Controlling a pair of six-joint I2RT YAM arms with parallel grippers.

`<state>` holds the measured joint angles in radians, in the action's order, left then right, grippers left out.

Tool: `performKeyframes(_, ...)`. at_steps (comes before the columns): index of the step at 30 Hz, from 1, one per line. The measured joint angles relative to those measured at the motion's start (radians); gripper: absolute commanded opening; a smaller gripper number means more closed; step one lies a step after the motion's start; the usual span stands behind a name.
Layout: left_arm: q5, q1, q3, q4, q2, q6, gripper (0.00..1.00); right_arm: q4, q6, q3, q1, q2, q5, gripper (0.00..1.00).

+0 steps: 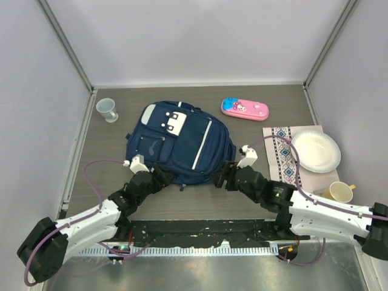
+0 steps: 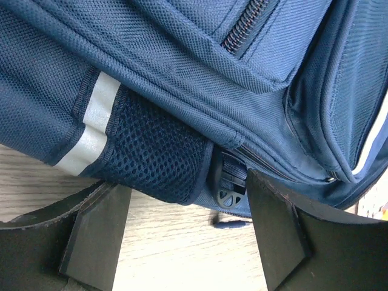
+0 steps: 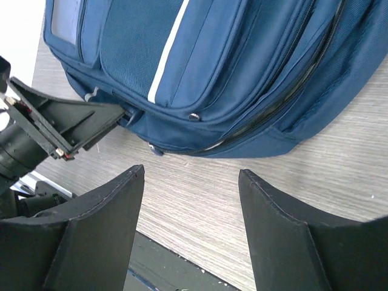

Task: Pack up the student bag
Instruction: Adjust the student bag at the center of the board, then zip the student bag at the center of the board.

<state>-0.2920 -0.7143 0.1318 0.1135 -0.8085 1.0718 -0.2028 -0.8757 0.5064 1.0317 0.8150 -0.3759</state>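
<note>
The bag (image 1: 179, 142) is lying flat, front side up, in the middle of the bench (image 1: 106, 142), its top pointing toward 4 o'clock and its white stripe running along the right side.

The left claw (image 1: 162, 177) is sitting at the bag's 7 o'clock corner, right against the fabric. In the left wrist view its jaws are standing apart and gripping nothing. The mesh pocket (image 2: 151, 151) and a black buckle (image 2: 229, 182) are showing just past the fingertips (image 2: 100, 227).

The right claw (image 1: 227, 176) is hovering at the bag's 5 o'clock corner. In the right wrist view its jaws are also standing wide and empty, with bare bench showing between them and the bag's edge lying just beyond. In that same view, the left claw is reaching in from 9 o'clock and meeting the bag's rim.

A pale cup (image 1: 107, 109) is standing at 10 o'clock from the bag, well apart from it. A pink pencil case (image 1: 244, 108) is lying at 1 o'clock. At 3 o'clock a white plate (image 1: 315, 151) is resting on a patterned cloth (image 1: 284, 154). A yellow mug (image 1: 341, 192) is sitting at the plate's 5 o'clock.
</note>
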Motion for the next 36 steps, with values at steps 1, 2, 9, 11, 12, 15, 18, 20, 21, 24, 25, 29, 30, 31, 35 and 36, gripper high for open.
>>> performKeyframes(1,-0.005,0.000,0.000,0.021,-0.018,0.002,0.79,0.001,-0.010,0.000,0.029,0.009,-0.024,0.69)
performKeyframes(2,-0.009,0.000,0.000,0.043,-0.039,0.005,0.80,0.004,-0.022,-0.001,0.067,0.023,-0.058,0.69)
performKeyframes(9,-0.019,0.000,0.003,0.211,-0.182,0.029,0.54,0.055,-0.084,-0.022,0.239,0.146,-0.205,0.68)
performKeyframes(11,-0.018,0.000,0.004,0.235,-0.220,0.032,0.40,0.097,-0.098,-0.042,0.271,0.183,-0.225,0.67)
performKeyframes(12,-0.016,0.000,0.005,0.245,-0.235,0.036,0.35,0.122,-0.106,-0.053,0.287,0.204,-0.232,0.66)
performKeyframes(15,-0.011,0.001,0.005,0.260,-0.251,0.047,0.25,0.180,-0.127,-0.064,0.319,0.282,-0.240,0.65)
performKeyframes(18,-0.012,0.002,0.005,0.263,-0.231,0.047,0.12,0.278,-0.130,-0.053,0.342,0.432,-0.243,0.64)
performKeyframes(20,-0.012,0.002,0.005,0.254,-0.223,0.046,0.07,0.289,-0.130,-0.049,0.344,0.454,-0.243,0.64)
performKeyframes(21,-0.012,0.002,0.005,0.241,-0.210,0.046,0.06,0.305,-0.130,-0.033,0.344,0.483,-0.242,0.64)
performKeyframes(24,-0.012,0.002,0.005,0.192,-0.134,0.039,0.00,0.383,-0.130,0.022,0.344,0.584,-0.232,0.64)
performKeyframes(25,-0.012,0.002,0.005,0.175,-0.108,0.036,0.00,0.404,-0.130,0.031,0.344,0.601,-0.229,0.64)
performKeyframes(29,-0.016,0.001,0.005,0.117,-0.038,0.019,0.00,0.432,-0.127,0.101,0.347,0.678,-0.231,0.64)
performKeyframes(30,-0.017,0.001,0.005,0.106,-0.030,0.017,0.00,0.431,-0.127,0.125,0.346,0.697,-0.234,0.64)
performKeyframes(31,-0.019,0.001,0.005,0.097,-0.023,0.015,0.00,0.431,-0.126,0.146,0.346,0.714,-0.240,0.64)
performKeyframes(35,-0.019,0.001,0.005,0.088,-0.023,0.002,0.00,0.393,-0.125,0.225,0.347,0.769,-0.289,0.63)
performKeyframes(36,-0.019,0.001,0.005,0.088,-0.028,-0.002,0.00,0.373,-0.125,0.243,0.347,0.779,-0.304,0.63)
